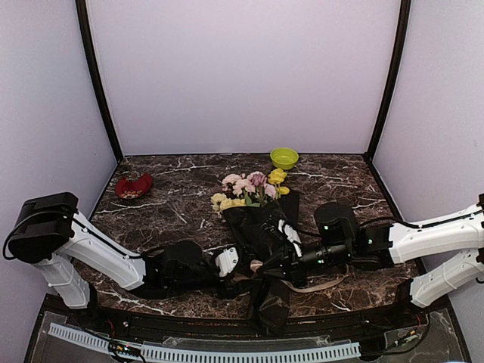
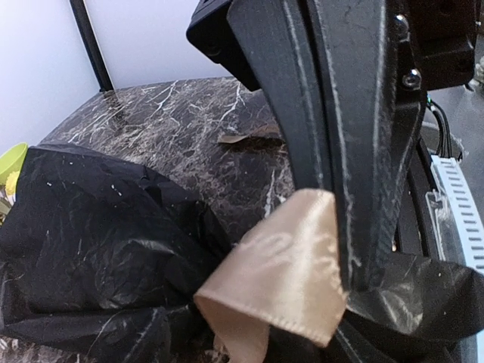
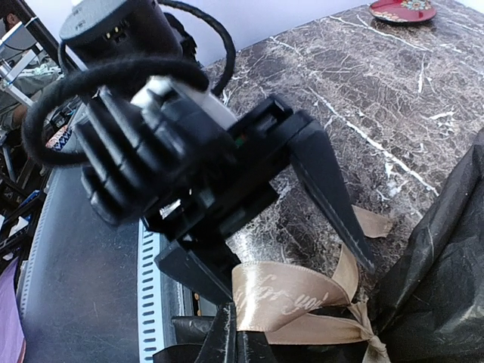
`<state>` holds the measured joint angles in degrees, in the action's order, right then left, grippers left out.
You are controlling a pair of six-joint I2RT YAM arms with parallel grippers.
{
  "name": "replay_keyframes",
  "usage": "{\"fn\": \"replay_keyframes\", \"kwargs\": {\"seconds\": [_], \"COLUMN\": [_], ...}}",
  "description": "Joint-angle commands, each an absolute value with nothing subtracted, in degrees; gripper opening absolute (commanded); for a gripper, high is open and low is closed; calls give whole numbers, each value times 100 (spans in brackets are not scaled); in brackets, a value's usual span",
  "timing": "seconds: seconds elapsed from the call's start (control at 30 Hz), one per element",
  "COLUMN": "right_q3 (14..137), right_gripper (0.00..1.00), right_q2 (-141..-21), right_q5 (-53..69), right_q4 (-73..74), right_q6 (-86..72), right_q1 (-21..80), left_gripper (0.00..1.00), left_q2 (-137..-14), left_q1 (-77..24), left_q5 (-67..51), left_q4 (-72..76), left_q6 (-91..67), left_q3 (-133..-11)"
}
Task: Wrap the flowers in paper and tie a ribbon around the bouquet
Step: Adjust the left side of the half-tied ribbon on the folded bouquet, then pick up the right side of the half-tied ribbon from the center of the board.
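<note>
Black crinkly paper (image 1: 253, 223) cones pink and yellow flowers (image 1: 249, 185), tan ribbon (image 3: 287, 295) looped

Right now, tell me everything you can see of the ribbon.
The ribbon is flat, tan and satiny, with faint script on it. It looks knotted around the narrowed black paper, a loop standing out from the knot. The shut right gripper pinches the loop; the open left gripper straddles it. A loose tail lies on the table.
</note>
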<state>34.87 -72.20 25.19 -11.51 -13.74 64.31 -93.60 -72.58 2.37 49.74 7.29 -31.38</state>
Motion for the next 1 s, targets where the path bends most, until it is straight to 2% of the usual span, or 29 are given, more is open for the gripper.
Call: {"fn": "replay_keyframes", "kwargs": {"seconds": [0.0, 0.13, 0.17, 0.23, 0.33, 0.37, 0.43, 0.53, 0.63, 0.7, 0.77, 0.97], "right_q3": [3428, 3342, 3336, 3326, 3326, 3333, 3425, 3823, 4096, 3903, 3505, 2497], "right_gripper": [0, 0, 0, 0, 0, 0, 0, 36, 52, 59, 63, 64], "right_q2": [-6968, -6903, -6898, -6875, -6856, -6855, -6836, -6710, -6445, -6152, -5756, -5112], "right_q5": [2410, 2408, 2404, 2380, 2328, 2272, 2125, 194, -1996, -2731, -2937, -2969], "right_q4": [-1320, -1364, -1354, -1331, -1289, -1253, -931, 351, 2073, 2799, 2877, 2798], "right_q6": [-1364, -1397, -1397, -1406, -1471, -1522, -1618, -2374, -3751, -4559, -4969, -6001], "right_q1": [6382, 6363, 6363, 6349, 6329, 6317, 6319, 6279, 5990, 5741, 5578, 5057], "left_gripper": [55, 49, 45, 31, 3, 0, 0, 0, 0, 0, 0, 0], "left_q2": [-9685, -9967, -10001, -10038, -10051, -10047, -10030, -10051, -10051, -10044, -10054, -10073], "left_q1": [-7286, -7316, -7340, -7359, -7365, -7365, -7374, -7383, -7393, -7396, -7398, -7418], "left_q5": [256, 249, 245, 264, 439, 476, 488, 668, 756, 758, 772, 755], "left_q4": [6394, 6213, 6213, 6298, 6390, 6423, 6419, 6227, 6136, 6108, 6065, 5954], "left_q6": [604, 547, 538, 533, 494, 482, 475, 411, 403, 429, 439, 486], "left_q3": [-3242, -3515, -3553, -3559, -3512, -3489, -3455, -3491, -3511, -3530, -3556, -3623]}}
